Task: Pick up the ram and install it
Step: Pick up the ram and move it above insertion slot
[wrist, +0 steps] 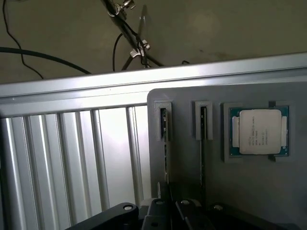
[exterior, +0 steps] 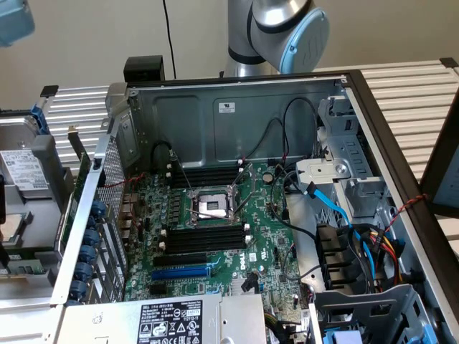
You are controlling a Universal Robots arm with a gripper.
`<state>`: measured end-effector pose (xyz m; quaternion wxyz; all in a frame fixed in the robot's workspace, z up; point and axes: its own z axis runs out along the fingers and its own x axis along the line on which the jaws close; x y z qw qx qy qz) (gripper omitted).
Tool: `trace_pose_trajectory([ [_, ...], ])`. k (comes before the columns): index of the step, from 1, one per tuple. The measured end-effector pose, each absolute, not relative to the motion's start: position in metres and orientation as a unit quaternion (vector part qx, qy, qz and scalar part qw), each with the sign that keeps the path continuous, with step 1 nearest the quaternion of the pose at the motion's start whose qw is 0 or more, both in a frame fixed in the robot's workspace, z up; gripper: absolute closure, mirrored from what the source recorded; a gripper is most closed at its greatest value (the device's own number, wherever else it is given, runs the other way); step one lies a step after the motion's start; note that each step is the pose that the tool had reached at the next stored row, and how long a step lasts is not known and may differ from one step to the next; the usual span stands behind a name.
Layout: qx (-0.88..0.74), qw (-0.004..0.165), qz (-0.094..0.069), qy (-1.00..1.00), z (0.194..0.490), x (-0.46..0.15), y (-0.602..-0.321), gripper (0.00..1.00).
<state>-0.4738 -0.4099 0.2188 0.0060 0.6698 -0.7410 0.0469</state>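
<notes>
The ram (wrist: 163, 129) stands on edge in a slot of the tray (wrist: 249, 191). It is light, stiff and fragile, so grip its long edges, clear of chips and contacts. The gripper (wrist: 170, 208) is nearly closed, apparently pinching the ram. The arm (exterior: 276, 32) stands behind the case (exterior: 237, 122), with its wrist aimed along the tray.

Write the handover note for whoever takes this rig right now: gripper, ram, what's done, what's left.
Gripper: over the grey holder tray, at the end of its two narrow slots. Whether it touches the stick cannot be told.
Ram: the thin green circuit-board stick stands edge-on in the narrow slot farther from the silver-lidded processor chip, not lifted out.
Case: the long black memory slots on the green motherboard look empty.
Done: gripper is at the tray.
Left: the pick and the install.
</notes>
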Motion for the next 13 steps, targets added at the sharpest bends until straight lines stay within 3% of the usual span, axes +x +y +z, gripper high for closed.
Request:
trace_pose_trajectory([
  [13, 0.67, 0.004, 0.045, -0.741, 0.2286, -0.4738, -0.4099, 0.88],
])
